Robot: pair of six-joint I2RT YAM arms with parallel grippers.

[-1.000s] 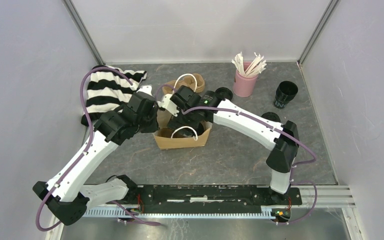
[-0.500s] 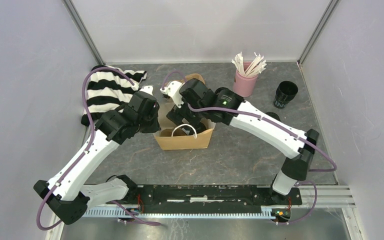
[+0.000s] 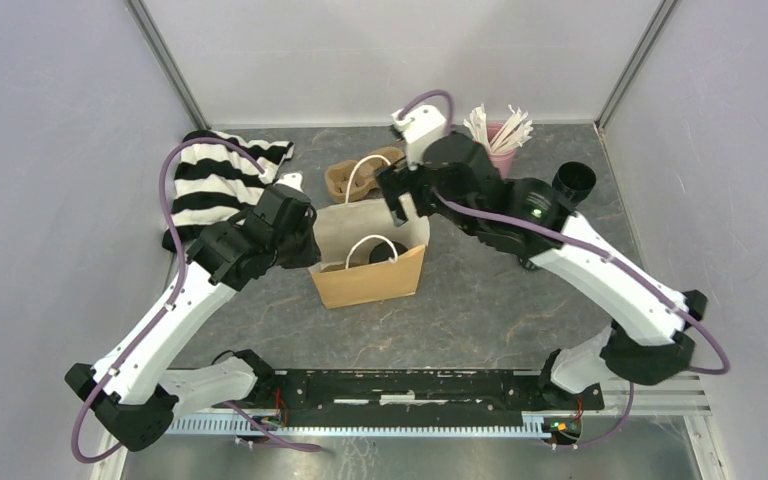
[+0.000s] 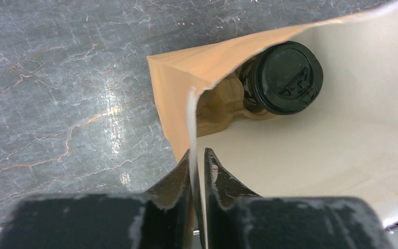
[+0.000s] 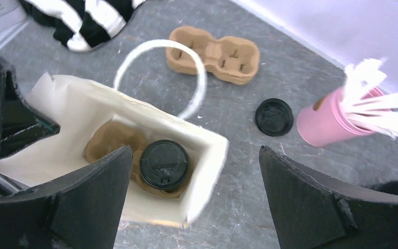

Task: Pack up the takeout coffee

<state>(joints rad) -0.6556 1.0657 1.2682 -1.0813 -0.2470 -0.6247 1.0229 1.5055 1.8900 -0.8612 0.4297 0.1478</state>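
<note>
left jaws: clamped on paper bag (image 3: 365, 285) rim | right jaws: wide apart, empty | lidded cup (image 5: 164, 165): inside bag | open cup (image 3: 574, 180): bench's (image 3: 480, 310) far-right corner

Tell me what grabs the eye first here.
An open paper bag stands at the table's middle, with a lidded black cup seated in a pulp carrier inside. The left fingers pinch the bag's rim, while the right fingers gape wide above it. A lidless black cup stands far right.
</note>
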